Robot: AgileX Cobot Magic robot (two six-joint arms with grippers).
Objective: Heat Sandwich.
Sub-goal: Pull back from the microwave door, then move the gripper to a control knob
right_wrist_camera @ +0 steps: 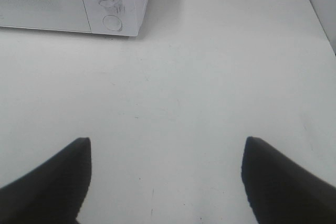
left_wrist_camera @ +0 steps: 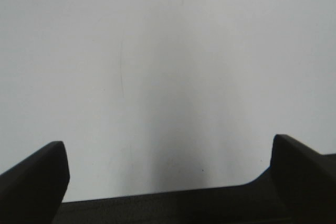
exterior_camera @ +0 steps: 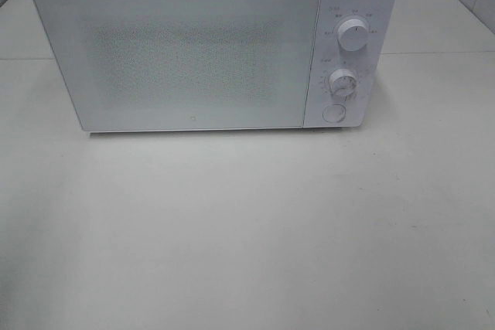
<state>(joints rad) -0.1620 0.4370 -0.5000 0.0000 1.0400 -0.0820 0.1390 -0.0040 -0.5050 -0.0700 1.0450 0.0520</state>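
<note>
The sandwich is out of view in every frame. A white microwave [exterior_camera: 193,44] stands at the back of the table with its door shut; its two dials [exterior_camera: 353,37] and round button [exterior_camera: 334,113] sit on the right panel. Neither arm shows in the exterior high view. In the left wrist view my left gripper [left_wrist_camera: 168,156] is open over bare white table, nothing between its dark fingers [left_wrist_camera: 37,179]. In the right wrist view my right gripper [right_wrist_camera: 168,148] is open too, empty, with the microwave's corner [right_wrist_camera: 113,9] some way ahead of it.
A white table [exterior_camera: 247,229] spreads in front of the microwave. A seam between table sections [exterior_camera: 433,53] runs behind the oven's right side. The table's right edge [right_wrist_camera: 320,24] appears in the right wrist view.
</note>
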